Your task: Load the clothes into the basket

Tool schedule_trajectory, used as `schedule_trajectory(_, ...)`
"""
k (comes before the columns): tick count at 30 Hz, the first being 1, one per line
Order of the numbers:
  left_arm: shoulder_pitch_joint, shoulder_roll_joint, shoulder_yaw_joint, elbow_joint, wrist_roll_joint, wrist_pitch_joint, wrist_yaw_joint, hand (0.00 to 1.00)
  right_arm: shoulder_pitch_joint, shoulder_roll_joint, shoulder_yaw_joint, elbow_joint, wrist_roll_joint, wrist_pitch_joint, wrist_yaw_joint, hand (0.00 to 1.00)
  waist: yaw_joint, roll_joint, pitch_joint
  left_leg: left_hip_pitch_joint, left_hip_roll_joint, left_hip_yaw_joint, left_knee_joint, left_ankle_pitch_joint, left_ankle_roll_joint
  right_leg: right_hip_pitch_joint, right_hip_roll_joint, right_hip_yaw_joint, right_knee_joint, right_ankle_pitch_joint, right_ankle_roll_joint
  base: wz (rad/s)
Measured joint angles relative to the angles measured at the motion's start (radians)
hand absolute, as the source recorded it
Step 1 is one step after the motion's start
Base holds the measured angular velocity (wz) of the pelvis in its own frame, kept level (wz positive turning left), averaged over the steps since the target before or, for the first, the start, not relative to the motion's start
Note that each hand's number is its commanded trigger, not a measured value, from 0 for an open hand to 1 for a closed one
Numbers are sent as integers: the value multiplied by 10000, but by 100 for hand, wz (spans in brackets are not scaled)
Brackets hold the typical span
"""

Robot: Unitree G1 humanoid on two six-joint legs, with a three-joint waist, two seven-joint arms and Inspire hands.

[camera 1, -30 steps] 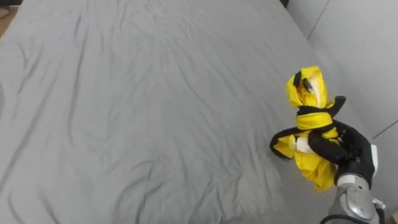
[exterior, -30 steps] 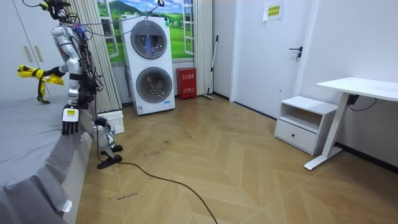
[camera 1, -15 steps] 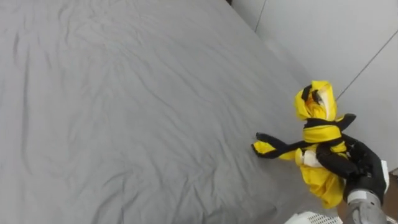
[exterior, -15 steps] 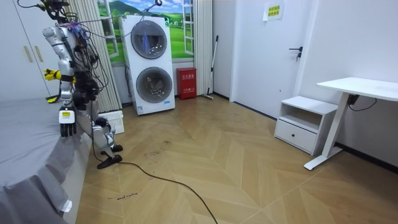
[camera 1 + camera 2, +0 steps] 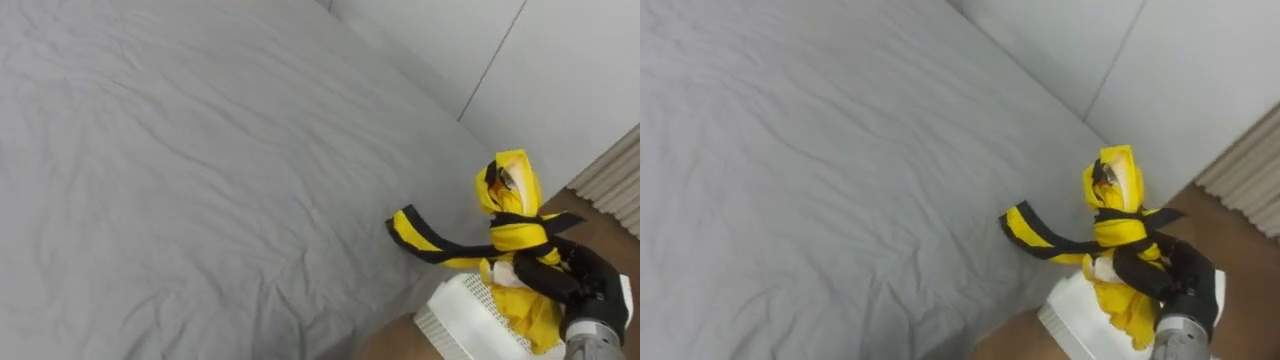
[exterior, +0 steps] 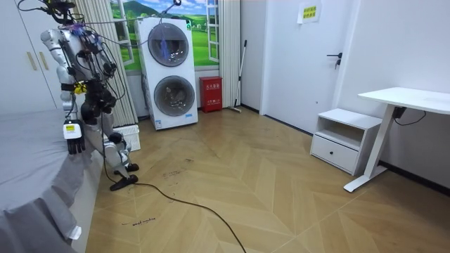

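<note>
left eye view: i'm gripping the yellow clothes (image 5: 512, 232) in my right hand (image 5: 588, 284), fingers curled tight, holding them over the white basket (image 5: 465, 318) beside the bed (image 5: 200, 150), not yet dropped in.

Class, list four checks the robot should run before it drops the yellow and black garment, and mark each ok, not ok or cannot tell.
1. Grip: ok; the right hand is curled round the yellow and black garment.
2. Garment clear of the bed: cannot tell; its striped end hangs at the bed's edge.
3. Garment over the basket: cannot tell; it hangs close beside the rim.
4. Left hand free: ok; it hangs empty by the bed.
</note>
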Motion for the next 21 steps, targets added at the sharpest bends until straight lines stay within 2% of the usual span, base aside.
schedule_trajectory(5, -142, 2, -169, 15, -184, 0, -31, 0, -370, -29, -39, 265, -58, -6, -160, 100, -269, 261, 68, -783, 6, 251, 375, -53, 92, -993, 12, 221, 718, -58, 78, -16)
schedule_trajectory(7, -358, 31, -172, 95, -183, -1, -65, 0, -815, -57, -159, 708, -374, -138, -410, 100, -349, 330, 108, -1270, 0, 293, 651, -74, 155, -1517, -9, 290, 1105, -95, 117, -3)
schedule_trajectory(11, -710, 115, -554, 374, -280, -87, -155, 0, -1093, -142, -244, 1114, -386, -234, -771, 100, -299, 428, 97, -1666, -24, 281, 712, -35, 222, -1946, -34, 339, 1189, -117, 149, 2)
schedule_trajectory(14, -795, 221, -787, 417, -334, -127, -166, 0, -1172, -175, -241, 1427, -314, -475, -969, 100, -250, 456, 86, -1849, -10, 288, 838, -31, 230, -2106, -31, 341, 1246, -118, 151, 0)
schedule_trajectory(21, -1072, 252, -1159, 448, -558, -182, -131, 0, -1619, -423, -169, 2218, 81, -490, -1533, 100, 47, 554, 52, -2198, -21, 224, 895, -4, 267, -2496, -58, 314, 1367, -111, 154, 1)
